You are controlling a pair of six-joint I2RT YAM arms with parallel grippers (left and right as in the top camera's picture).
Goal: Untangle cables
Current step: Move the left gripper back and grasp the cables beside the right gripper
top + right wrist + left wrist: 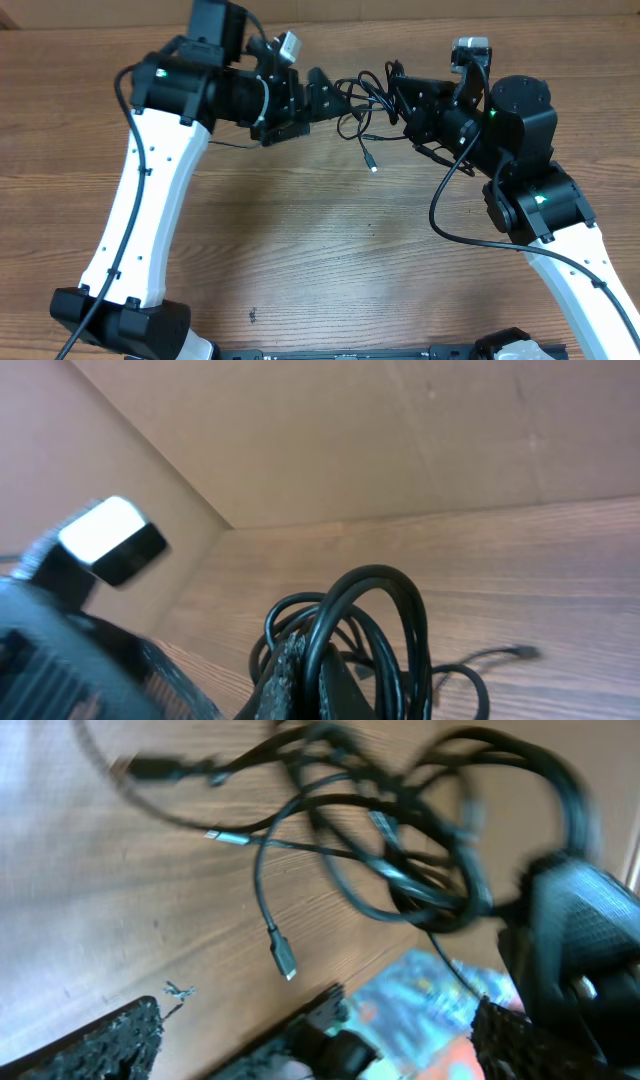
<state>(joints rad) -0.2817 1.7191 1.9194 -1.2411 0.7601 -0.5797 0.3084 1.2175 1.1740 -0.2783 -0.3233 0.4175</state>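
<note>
Right claw first: it is pressed together on the cable knot, low in the middle of the right wrist view. Black loops arch up over its pad and spill off to the right. That's the anchor, I'd say: one side pins the bundle so the other can tease a strand free.

Across the gap, the left claw is spread wide. Its two rough pads sit near the bottom corners of the left wrist view, with nothing pinched between them that I can make out. A blue-and-orange patch down there is too blurred to read. The claw faces straight into the knot, which fills the upper half of that view, so it looks lined up to pick a strand.

Out to the overhead now. The knot sits top centre, strung between the two claws above the wooden table, with one end trailing down toward mid-frame.

The count: two arms, two claws, one knot. I get three loose ends in the left wrist view:
- a dark plug at upper left
- a silvery plug just below it
- a dangling plug left of centre

Three ends suggests at least two cables. The exact number I cannot tell, because the loops overlap and blur.
</note>
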